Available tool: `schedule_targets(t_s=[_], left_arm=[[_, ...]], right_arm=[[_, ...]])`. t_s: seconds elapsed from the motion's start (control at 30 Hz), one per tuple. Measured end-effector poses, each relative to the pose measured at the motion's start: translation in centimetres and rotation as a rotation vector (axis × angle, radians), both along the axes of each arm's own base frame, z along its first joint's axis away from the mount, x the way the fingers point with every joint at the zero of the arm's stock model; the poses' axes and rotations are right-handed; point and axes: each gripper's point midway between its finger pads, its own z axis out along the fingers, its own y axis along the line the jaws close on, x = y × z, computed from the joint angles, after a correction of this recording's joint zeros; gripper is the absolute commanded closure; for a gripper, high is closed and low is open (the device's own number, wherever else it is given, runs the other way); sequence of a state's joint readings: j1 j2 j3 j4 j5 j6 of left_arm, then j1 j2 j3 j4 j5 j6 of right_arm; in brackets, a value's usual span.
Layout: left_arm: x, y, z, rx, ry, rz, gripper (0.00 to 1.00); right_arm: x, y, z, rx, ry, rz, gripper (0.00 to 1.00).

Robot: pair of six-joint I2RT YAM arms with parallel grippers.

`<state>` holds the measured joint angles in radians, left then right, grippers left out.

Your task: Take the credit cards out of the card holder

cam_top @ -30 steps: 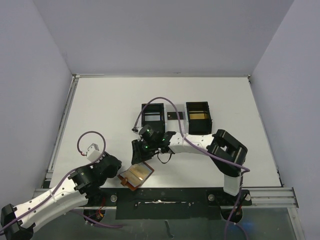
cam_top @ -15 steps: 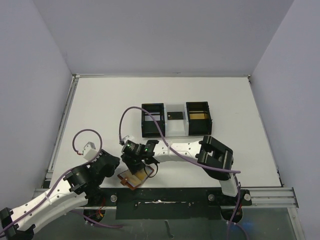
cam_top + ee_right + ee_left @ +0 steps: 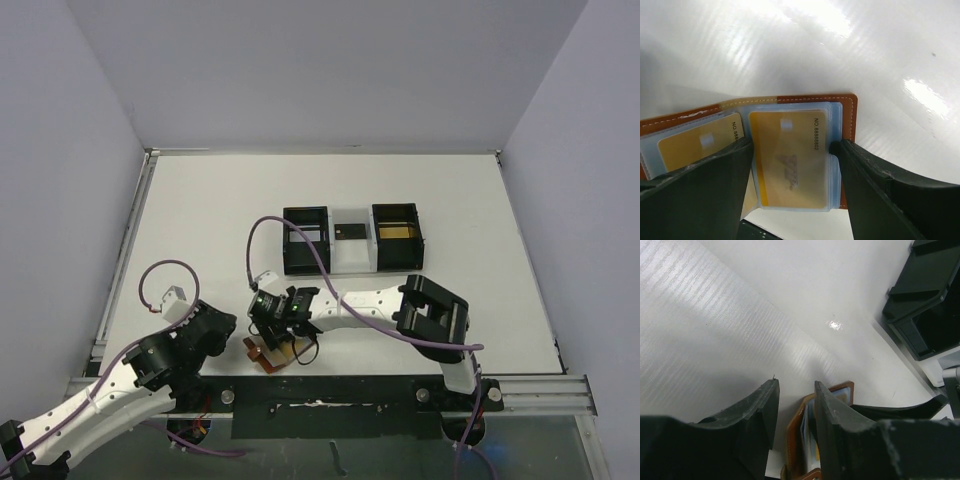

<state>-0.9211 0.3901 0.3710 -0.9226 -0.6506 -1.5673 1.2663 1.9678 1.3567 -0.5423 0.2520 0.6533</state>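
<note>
At the far left we see the left tool (image 3: 225, 328) low over the worktop (image 3: 200, 220), near its front edge and just beside the card holder (image 3: 262, 352). In the left wrist view its two fingers (image 3: 757, 415) stand a narrow gap apart. The card holder's brown edge shows in that gap, close against the right-hand finger. A strip of bare worktop shows between that edge and the left-hand finger, so we see no pinch on the leather.

The card holder lies open on the worktop close to the front edge, its blue-grey pockets facing up. Two credit cards (image 3: 787, 160) sit in it side by side, each under a clear sleeve. We see the right-hand one whole, while the left-hand one is partly hidden by a finger.

The right tool (image 3: 282, 322) hangs directly over the card holder and covers most of it in the top view. From the right wrist we see its jaws spread wide, one finger on either side of the right-hand card. The left finger overlaps the seam between the two cards, and the right finger stands on the sleeve's outer edge. It clamps nothing.

Farther back and to the right, well apart from the card holder, stands the tray (image 3: 350, 258). Its middle compartment holds a small black card (image 3: 350, 231) and its right compartment holds a gold card (image 3: 397, 232).
</note>
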Motion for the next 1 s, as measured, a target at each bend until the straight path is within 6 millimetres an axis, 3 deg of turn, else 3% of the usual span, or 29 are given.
schedule_targets(t_s=[0.1, 0.23, 0.43, 0.53, 0.7, 0.83, 1.0], left_arm=[[0.0, 0.0, 0.0, 0.004, -0.002, -0.006, 0.67], [0.5, -0.9, 0.5, 0.017, -0.027, -0.057, 0.65], [1.8, -5.7, 1.2, 0.026, -0.061, -0.263, 0.52], [2.2, -7.9, 1.0, 0.047, -0.046, -0.365, 0.49], [3.4, -11.5, 2.1, 0.031, -0.034, -0.502, 0.48], [4.2, -13.3, 3.6, -0.033, -0.062, -0.573, 0.53], [3.3, -14.9, 4.8, -0.11, -0.059, -0.683, 0.71]], right_arm=[[0.5, -1.4, 0.1, -0.013, -0.025, -0.072, 0.33], [1.0, -5.4, 0.1, -0.046, -0.039, -0.207, 0.34], [1.9, -12.1, 0.3, -0.105, -0.034, -0.41, 0.3], [2.3, -14.0, 0.8, -0.119, -0.028, -0.466, 0.26], [3.4, -13.7, 4.1, 0.016, -0.03, -0.506, 0.29], [4.0, -12.8, 6.4, 0.198, -0.004, -0.53, 0.41], [3.2, -13.4, 5.1, 0.364, 0.079, -0.591, 0.54]])
